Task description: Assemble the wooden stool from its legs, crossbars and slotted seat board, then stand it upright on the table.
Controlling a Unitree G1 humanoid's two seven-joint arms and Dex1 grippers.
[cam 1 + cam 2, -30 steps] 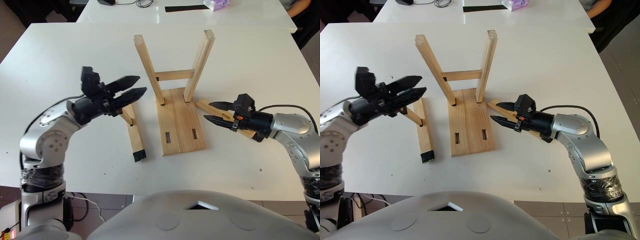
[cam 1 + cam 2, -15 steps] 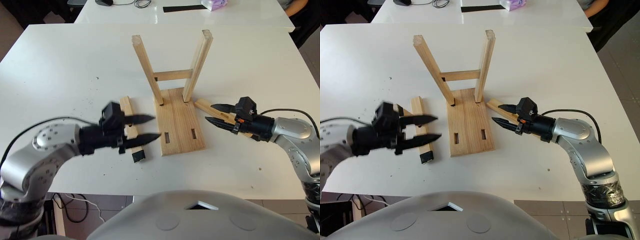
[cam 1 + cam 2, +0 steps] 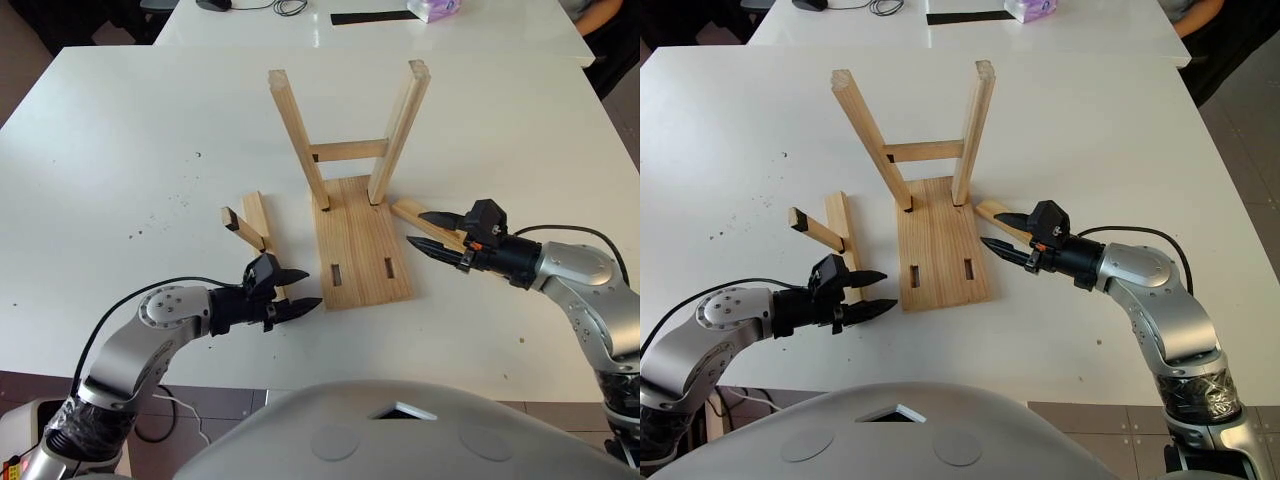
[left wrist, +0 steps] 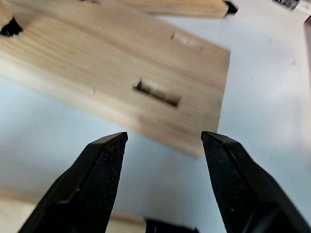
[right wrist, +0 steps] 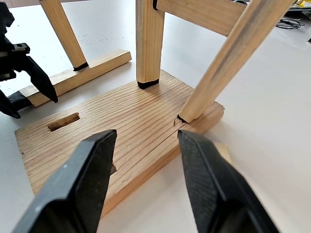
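The left gripper (image 3: 312,288) hides the near end of the loose leg (image 3: 256,216) from you. The right gripper (image 3: 414,227) covers most of a second leg (image 3: 404,209). Your left wrist view blurs the seat board (image 4: 112,58).

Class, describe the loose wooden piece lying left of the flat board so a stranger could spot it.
On the white table, find the flat slotted board with two legs standing in it. Just to its left lies a loose leg. Unlike the upright pair, it lies flat, with a short stub branching from its side.
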